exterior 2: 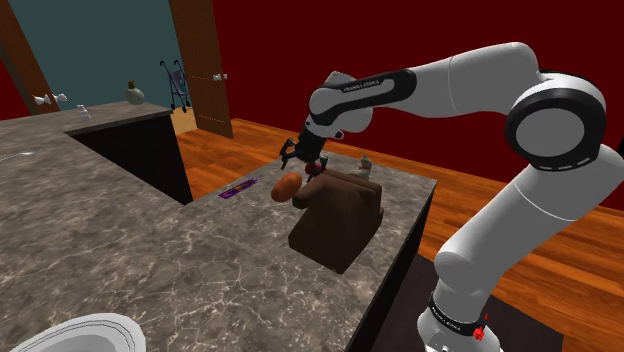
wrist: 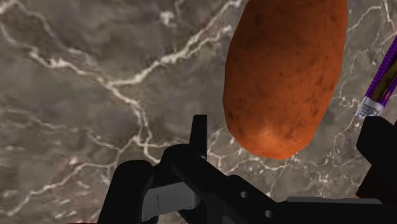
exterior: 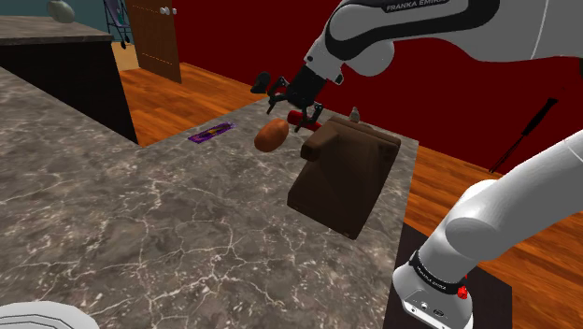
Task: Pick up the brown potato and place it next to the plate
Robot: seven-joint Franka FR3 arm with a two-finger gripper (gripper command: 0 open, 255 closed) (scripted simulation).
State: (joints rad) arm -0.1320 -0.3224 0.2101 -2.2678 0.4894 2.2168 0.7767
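Marbled grey counter (exterior: 140, 215) spreads beneath the brown potato (exterior: 271, 137), red walls (exterior: 243, 37) behind.

White Franka arm (exterior 2: 470, 80), dark joints, all-black two-finger gripper (exterior: 291, 105).
Stood on a white base (exterior: 434, 280) at the shoulder view's lower right, with a red light (exterior: 462, 293) on the base collar. Arched through a high, dark-ringed elbow (exterior 2: 555, 120) at the second exterior view's right. Extended from there toward that view's left along a lettered forearm (exterior 2: 365, 92). Bent down at the wrist (exterior: 318, 61) and pointed the gripper downward, leaning toward the shoulder view's left. Held the fingers (wrist: 133, 191) parted, one on each side of the middle in the wrist view, tips clear of each other.
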